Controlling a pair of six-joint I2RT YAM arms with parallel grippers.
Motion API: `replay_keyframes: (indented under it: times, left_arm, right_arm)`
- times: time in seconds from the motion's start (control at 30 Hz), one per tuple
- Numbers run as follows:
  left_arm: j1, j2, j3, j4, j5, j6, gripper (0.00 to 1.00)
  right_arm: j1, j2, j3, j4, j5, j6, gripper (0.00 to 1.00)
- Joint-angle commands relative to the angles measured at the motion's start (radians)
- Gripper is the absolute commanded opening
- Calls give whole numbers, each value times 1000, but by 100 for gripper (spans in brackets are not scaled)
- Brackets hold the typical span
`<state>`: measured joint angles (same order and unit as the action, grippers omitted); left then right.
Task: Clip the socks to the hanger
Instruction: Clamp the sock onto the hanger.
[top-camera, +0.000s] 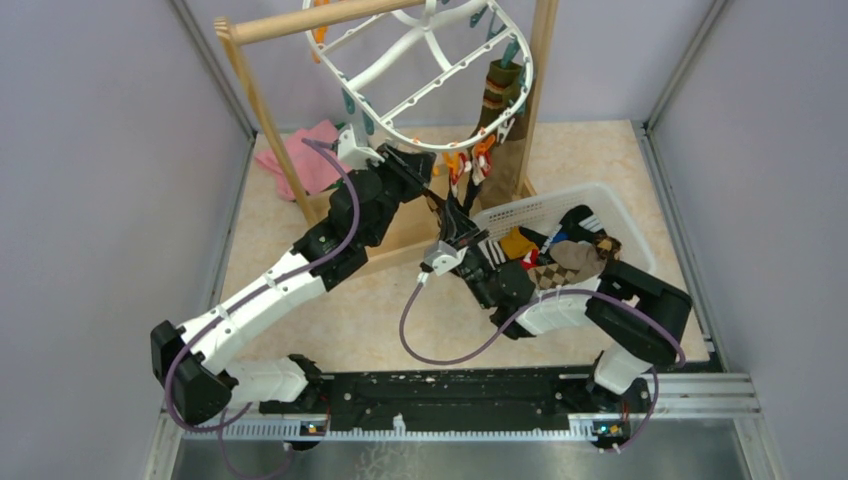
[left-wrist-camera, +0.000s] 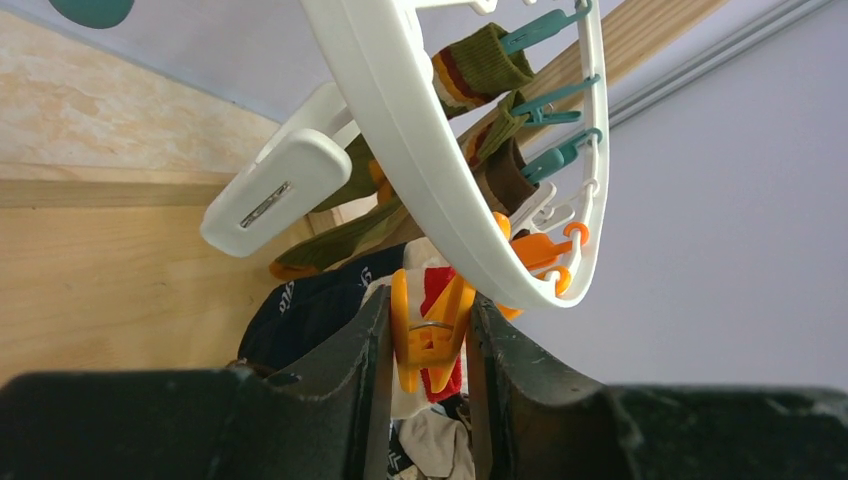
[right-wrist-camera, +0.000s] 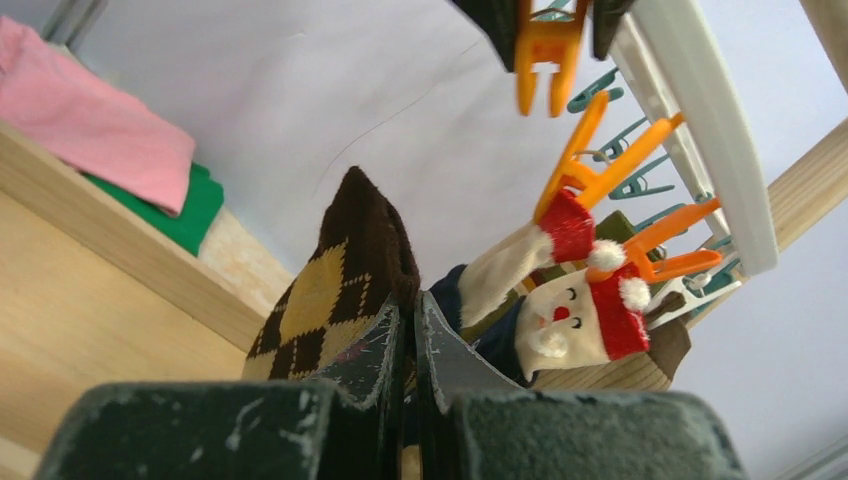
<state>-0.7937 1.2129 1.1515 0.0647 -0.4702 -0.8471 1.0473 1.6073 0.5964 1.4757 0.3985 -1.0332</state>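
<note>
Laundry work at a beige speckled table (top-camera: 330, 330): reaching up with the left gripper (left-wrist-camera: 430, 312) and pinching a dangling orange plastic clip (left-wrist-camera: 428, 345) between both fingers, jaws clenched on its sides, just under the near rim of the large white plastic oval hanger (left-wrist-camera: 420, 150). Not possible to tell whether the squeeze is spreading the clip's mouth. Gripping a brown argyle fabric sock (right-wrist-camera: 335, 270) in the right gripper (right-wrist-camera: 410, 320), jaws clamped tight on the fabric, holding the cuff end upright below and to one side of that clip, near it but not touching. Showing, on neighbouring orange clips of the same frame, a red-and-white Santa-face sock (right-wrist-camera: 580, 320) dangling, and farther round the rim, on teal clips, a brown-green striped sock (top-camera: 500, 90). Framing the far side of the scene with a wooden pole rack (top-camera: 300, 22), the hanger tilting toward the arms under its top bar. Including, just beyond the right arm, a white perforated plastic basket (top-camera: 625, 215) heaped with loose socks (top-camera: 560, 255). Including too, behind the rack's left post, a folded pink cloth (top-camera: 310, 155) lying over a green cloth (right-wrist-camera: 195, 215).
</note>
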Motion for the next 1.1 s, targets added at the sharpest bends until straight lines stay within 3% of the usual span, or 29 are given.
replay_keyframes:
  times: [0.0,0.27,0.6,0.77,1.07]
  left_arm:
    - [1,-23,-31,5,32,-41,0]
    - [0,-46,-33,10,36,-33,0]
    - [1,-45,-50,20,29,-31,0]
    - [0,-34,-45,18,14,-28,0]
    - [1,-21,-33,8,-1,-20,0]
  right_arm:
    - [10,38,42,245,-3,-70,0]
    - [13,86,129,247,60,-141,0]
    - [49,49,87,247,111,-152,0]
    - [51,21,44,245,112,-83,0]
    - [60,-23,36,191,266,24,0]
